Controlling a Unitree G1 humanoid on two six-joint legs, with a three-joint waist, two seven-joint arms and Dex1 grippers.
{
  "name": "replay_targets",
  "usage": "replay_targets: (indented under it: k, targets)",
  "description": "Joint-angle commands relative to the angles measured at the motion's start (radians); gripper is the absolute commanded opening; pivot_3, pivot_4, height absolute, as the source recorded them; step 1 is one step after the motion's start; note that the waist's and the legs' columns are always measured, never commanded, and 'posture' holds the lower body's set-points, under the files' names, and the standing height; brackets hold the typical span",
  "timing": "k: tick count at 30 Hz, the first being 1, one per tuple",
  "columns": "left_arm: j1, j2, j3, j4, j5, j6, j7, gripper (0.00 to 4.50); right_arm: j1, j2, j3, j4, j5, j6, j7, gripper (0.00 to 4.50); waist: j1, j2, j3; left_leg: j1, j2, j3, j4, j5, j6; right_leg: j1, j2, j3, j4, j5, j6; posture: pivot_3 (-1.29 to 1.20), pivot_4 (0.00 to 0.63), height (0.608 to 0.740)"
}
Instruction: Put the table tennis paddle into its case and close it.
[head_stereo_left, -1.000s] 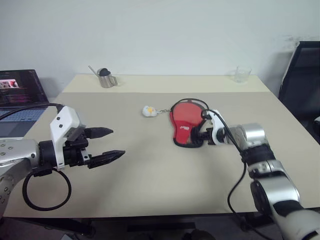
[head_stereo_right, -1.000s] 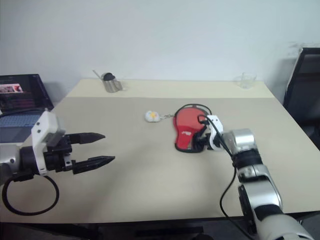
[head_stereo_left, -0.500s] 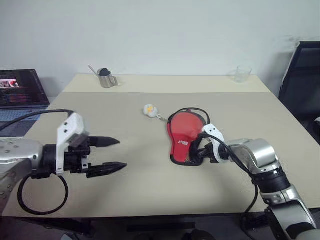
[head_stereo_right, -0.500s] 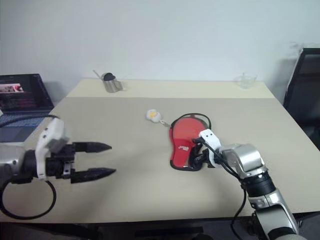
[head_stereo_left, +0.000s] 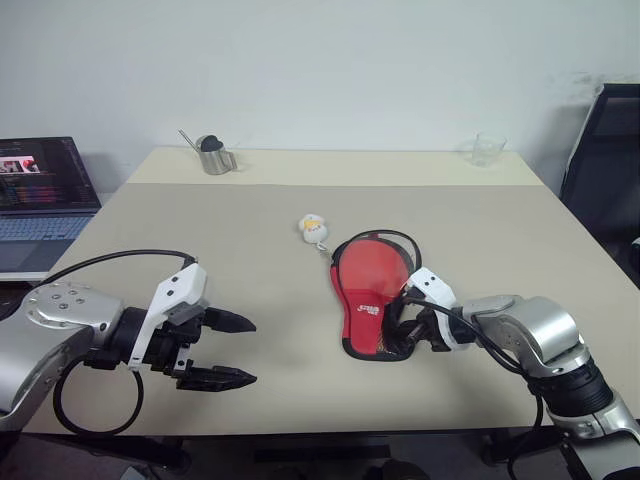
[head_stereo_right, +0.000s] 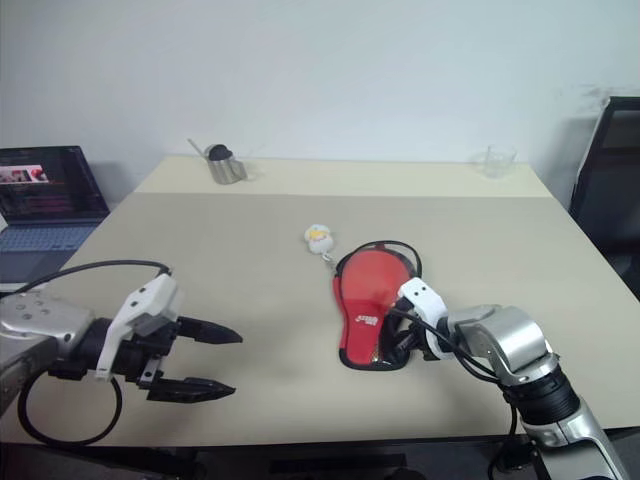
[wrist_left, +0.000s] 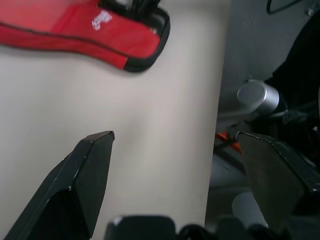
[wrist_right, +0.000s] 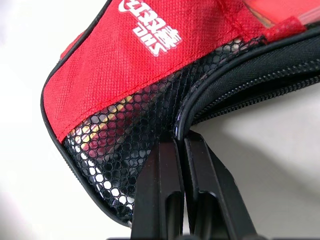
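Observation:
The case (head_stereo_left: 365, 295) lies red side up on the table, right of the middle, with its white logo and black mesh pocket at the near end. My right gripper (head_stereo_left: 402, 330) is shut on the case's black zipped edge (wrist_right: 176, 131) beside the mesh pocket (wrist_right: 117, 150). The table tennis paddle is in the case; its red face shows through the clear window and its striped handle behind the mesh. My left gripper (head_stereo_left: 238, 350) hovers open and empty low over the near left of the table, pointing toward the case (wrist_left: 75, 35), well apart from it.
A small white ball keychain (head_stereo_left: 313, 226) lies just beyond the case on a short chain. A metal cup (head_stereo_left: 212, 156) and a glass (head_stereo_left: 487, 148) stand at the table's far edge. A laptop (head_stereo_left: 40, 190) sits to the left and a black chair (head_stereo_left: 605, 160) to the right.
My right gripper drew back toward the near edge, dragging the case and the keychain with it. My left gripper sank and turned toward the case, still open.

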Motion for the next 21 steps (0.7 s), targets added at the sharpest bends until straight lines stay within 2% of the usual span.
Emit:
replay_targets:
  k: [1,21]
  targets:
    - [-0.030,0.012,-0.014,0.004,0.012,-0.024,-0.022,4.29,0.055,-0.021,0.037,-0.083,0.084,0.077,0.043,0.02,0.003,0.000,0.000,0.000,0.000,0.000,0.000,0.000,0.000,0.000,0.000,0.000,0.000,0.000,0.000,0.00,0.150,0.740]
    - [-0.071,0.010,-0.062,0.044,0.050,-0.044,-0.050,4.29,0.188,-0.133,-0.008,-0.293,0.246,0.135,0.058,0.02,0.020,0.000,0.000,0.000,0.000,0.000,0.000,-0.002,-0.001,0.000,0.000,0.000,-0.001,-0.001,0.000,0.00,0.150,0.740]
